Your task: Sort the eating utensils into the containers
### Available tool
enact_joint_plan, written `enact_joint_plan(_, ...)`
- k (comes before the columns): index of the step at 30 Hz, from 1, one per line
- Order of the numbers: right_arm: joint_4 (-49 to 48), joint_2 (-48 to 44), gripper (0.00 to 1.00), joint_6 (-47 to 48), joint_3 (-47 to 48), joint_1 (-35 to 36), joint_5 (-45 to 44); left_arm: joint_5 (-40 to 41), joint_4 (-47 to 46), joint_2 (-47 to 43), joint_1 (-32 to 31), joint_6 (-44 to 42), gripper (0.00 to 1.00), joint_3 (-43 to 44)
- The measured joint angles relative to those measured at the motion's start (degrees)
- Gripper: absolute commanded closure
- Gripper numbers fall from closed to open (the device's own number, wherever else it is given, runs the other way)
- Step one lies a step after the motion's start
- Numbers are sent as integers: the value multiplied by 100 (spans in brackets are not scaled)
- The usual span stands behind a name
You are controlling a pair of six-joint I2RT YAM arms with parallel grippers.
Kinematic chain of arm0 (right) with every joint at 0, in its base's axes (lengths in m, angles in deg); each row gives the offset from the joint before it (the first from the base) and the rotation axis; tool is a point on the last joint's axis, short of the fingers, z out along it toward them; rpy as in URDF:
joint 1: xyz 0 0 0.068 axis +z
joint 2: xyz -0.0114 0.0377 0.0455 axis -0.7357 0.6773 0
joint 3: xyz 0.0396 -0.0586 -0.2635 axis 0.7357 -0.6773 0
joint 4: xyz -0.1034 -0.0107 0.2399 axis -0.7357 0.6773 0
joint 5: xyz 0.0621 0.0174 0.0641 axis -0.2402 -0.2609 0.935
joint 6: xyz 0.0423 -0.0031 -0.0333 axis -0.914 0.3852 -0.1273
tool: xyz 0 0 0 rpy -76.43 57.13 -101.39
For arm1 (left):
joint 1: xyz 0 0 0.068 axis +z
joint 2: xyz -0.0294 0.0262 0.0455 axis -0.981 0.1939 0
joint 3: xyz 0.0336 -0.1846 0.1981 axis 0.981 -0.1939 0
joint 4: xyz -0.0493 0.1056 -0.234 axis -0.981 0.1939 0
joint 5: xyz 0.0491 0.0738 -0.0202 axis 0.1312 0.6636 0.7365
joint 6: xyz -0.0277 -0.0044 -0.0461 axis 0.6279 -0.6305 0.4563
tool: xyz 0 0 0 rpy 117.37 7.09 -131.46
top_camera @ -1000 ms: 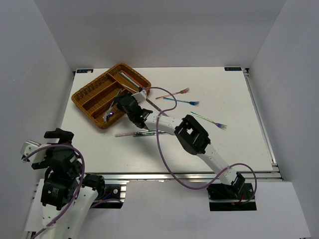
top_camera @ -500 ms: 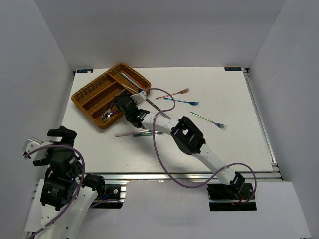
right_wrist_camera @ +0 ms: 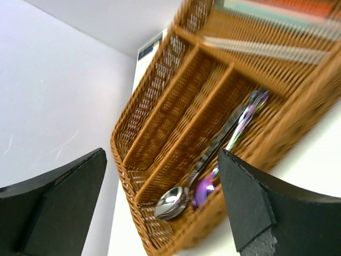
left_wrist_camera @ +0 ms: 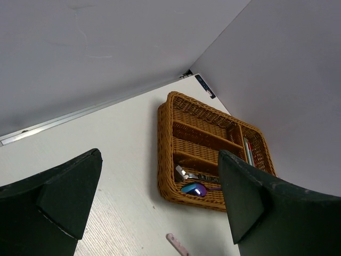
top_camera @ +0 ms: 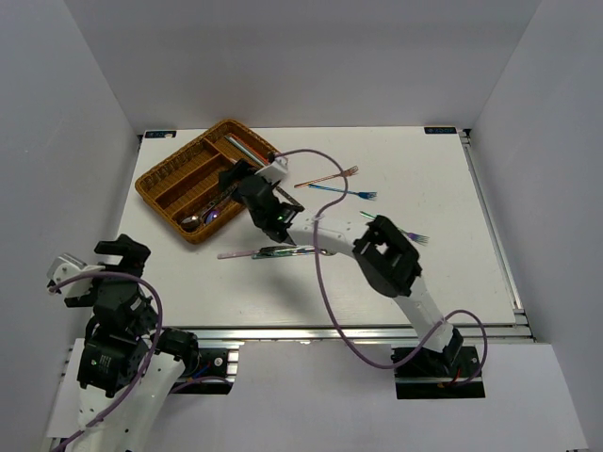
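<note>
A wicker cutlery tray (top_camera: pixel 167 213), a rose-gold fork (top_camera: pixel 330 177), a blue fork (top_camera: pixel 347 193) and a pink utensil (top_camera: pixel 236 253) are carried by the white table (top_camera: pixel 452 273).

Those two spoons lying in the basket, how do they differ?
The silver spoon is plain mirror-grey; the purple spoon shimmers violet-blue. The silver spoon's bowl lies closer to the end wall of the wicker tray than the purple spoon's. Both lie side by side in one compartment, bowls at the same end.

woven wicker tray (right_wrist_camera: pixel 155 85), rough; silver spoon (right_wrist_camera: pixel 171 201) glossy metal; purple spoon (right_wrist_camera: pixel 203 192) iridescent sheen.
</note>
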Motion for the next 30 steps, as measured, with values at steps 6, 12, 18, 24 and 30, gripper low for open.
enact_joint_plan(6,452,-1556,11,1731,-706,-68,-127,-455,-323,39,-9,-295,2,-168)
enact_joint_plan(12,1620,-2337,18,4387,-994,-577,1639,-1051,-584,474,-9,-595,2,-225)
enact_joint_plan(18,3399,-2002,22,6673,-1198,-1174,3237,-1248,-651,520,-11,-693,2,-258)
enact_joint_plan(24,4221,-1451,20,7807,-1305,-1475,4140,-1375,-769,586,-11,-778,2,-258)
enact_joint_plan(30,4557,-922,28,8275,-1001,-1526,4734,-1517,-828,831,-11,-852,2,-260)
